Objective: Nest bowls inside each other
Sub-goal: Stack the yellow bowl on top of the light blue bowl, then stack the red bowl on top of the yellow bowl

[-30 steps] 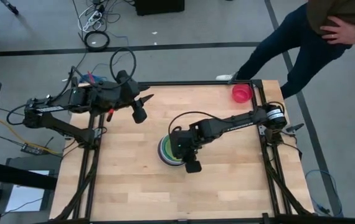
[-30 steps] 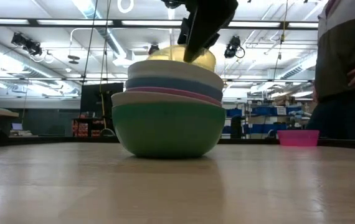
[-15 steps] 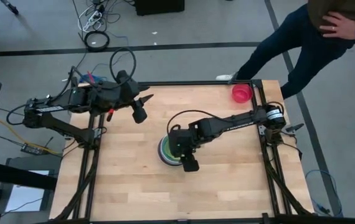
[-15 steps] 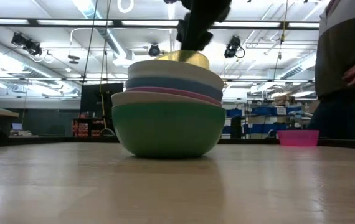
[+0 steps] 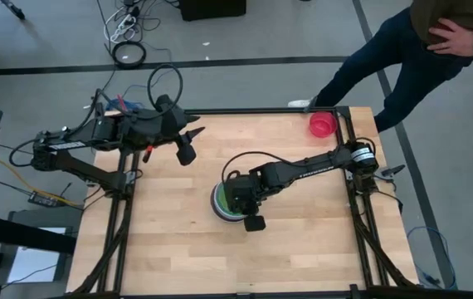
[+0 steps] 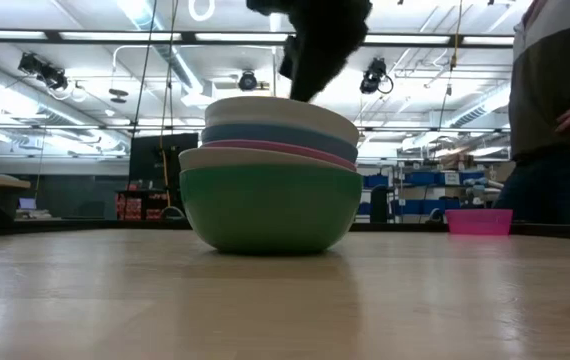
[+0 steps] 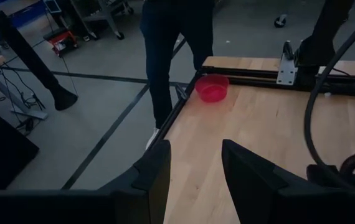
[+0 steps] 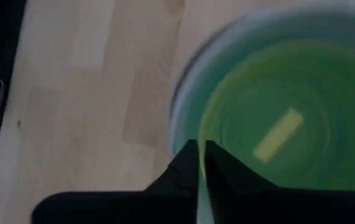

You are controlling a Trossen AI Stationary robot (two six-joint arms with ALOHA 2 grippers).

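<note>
One pink bowl (image 5: 322, 124) left apart; right gripper (image 8: 197, 163), fingers pinched together empty above stack (image 6: 270, 180), may nudge it. Left gripper (image 7: 193, 171) idle, fingers parted.

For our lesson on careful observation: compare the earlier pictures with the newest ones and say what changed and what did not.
The yellow bowl that showed above the stack's rim has sunk out of the low view, let go. The right hand, above the stack of bowls, has stayed about in place and is shut. Unchanged: the left hand waiting open, the pink bowl at the far corner, the person beside the table.
</note>
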